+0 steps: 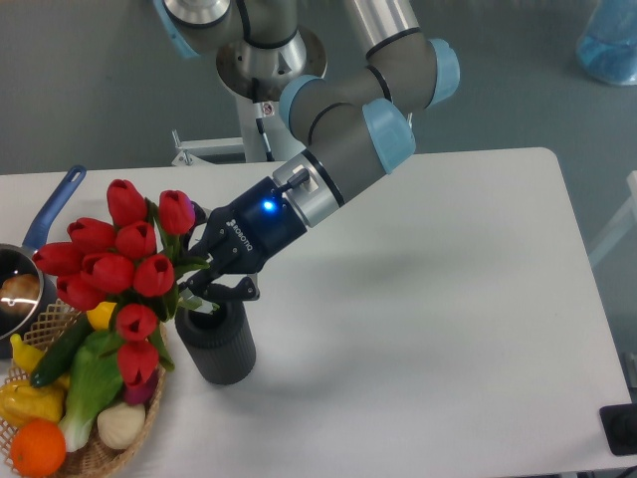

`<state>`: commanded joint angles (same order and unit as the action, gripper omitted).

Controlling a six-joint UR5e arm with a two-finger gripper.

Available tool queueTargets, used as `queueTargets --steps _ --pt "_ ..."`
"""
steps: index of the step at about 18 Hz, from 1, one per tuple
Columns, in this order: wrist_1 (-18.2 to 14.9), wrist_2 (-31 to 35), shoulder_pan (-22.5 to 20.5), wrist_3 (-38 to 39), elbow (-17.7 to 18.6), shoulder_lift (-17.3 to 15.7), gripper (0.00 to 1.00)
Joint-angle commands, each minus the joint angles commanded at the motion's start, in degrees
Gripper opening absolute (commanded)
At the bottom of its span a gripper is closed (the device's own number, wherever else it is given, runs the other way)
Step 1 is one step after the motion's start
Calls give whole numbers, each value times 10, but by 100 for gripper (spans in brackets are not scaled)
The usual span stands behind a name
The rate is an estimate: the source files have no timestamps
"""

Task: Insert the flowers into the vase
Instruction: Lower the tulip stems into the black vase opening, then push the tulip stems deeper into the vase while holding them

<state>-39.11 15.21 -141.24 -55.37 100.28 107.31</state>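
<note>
Surface: white tabletop (428,299), grey floor behind it, arm base at the far edge.
Arm: UR5e reaching down and left across the tabletop, blue light lit on the wrist.
Gripper (204,286): just above the mouth of the vase, tilted toward the left.
Fingers (237,290): dark, closed around the green stems of the flowers low down, right at the vase rim.
Flowers (114,269): bunch of red tulip buds, leaning out to the left of the vase, heads hanging over the basket; stem ends sit at the vase mouth, can't tell how deep they go.
Vase (217,344): dark ribbed cylinder, upright on the tabletop, just right of the basket.
Basket (90,453): wicker, bottom-left corner, holds an orange (38,447), green and yellow produce and a pale bulb; partly covered by the tulip heads.
Saucepan (20,274): blue handle, at the left edge behind the basket, partly cut off by the picture's edge.
Extra: translucent blue object (609,40) on the floor, top right.
</note>
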Motion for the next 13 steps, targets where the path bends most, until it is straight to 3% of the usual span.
queueTargets --steps 13 --pt "1 0 -1 -30 25 10 18"
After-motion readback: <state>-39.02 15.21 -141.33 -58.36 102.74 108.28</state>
